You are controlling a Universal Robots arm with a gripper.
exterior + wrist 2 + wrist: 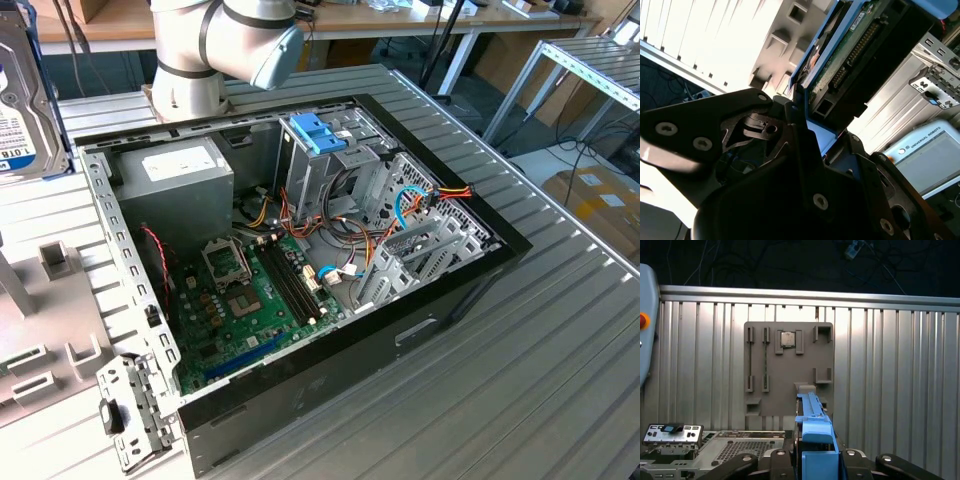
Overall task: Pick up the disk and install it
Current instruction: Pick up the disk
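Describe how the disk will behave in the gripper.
Likely stiff and heavy for its size: the disk is a solid dark slab. Probably fragile: its circuit board is bare. Held at one end by the gripper, it may tilt if the smooth blue rail slips.

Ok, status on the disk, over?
Gripper shut on the disk, held on edge. Disk outside the open case, at exterior view's left. Loose cables around the drive cage.

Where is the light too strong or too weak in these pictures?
Second wrist view: the ribbed table is washed out white, and the end effector holding the disk is nearly black. First wrist view: the background is dark and the table evenly lit. Exterior view: even light.
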